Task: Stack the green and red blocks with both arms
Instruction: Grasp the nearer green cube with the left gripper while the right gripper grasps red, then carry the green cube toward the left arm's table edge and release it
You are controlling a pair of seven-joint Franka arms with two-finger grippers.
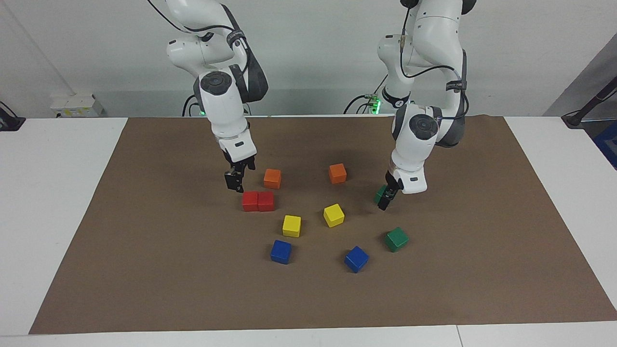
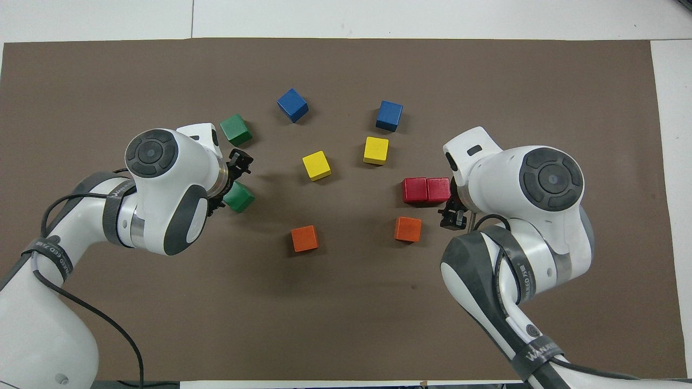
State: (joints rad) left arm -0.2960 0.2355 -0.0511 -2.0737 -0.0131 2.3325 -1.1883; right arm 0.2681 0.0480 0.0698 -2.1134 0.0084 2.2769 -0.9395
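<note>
We see the left pincer low over the nearer green block, its jaws spread and straddling that cube without any grip we can confirm; in the overhead view the same cube peeks out from under the wrist. Our right pincer hangs well above the mat beside the pair of red blocks, on their robot side, jaws apart and empty. The two red blocks sit touching each other, side by side, flat on the mat toward the right arm's end. The second green block lies farther from the robots than the first, well apart from it and untouched. Nothing is stacked yet: each of the four task cubes rests singly on the mat. Outward from there we find two orange cubes, one just beside the right pincer and one between the two arms. Two yellow cubes and lie in the middle, farther from the robots than the orange ones, and two blue cubes and lie farthest out. All of them rest on a brown mat spread over the white counter. We see no container of any kind here, so none of the cubes sits inside anything.
</note>
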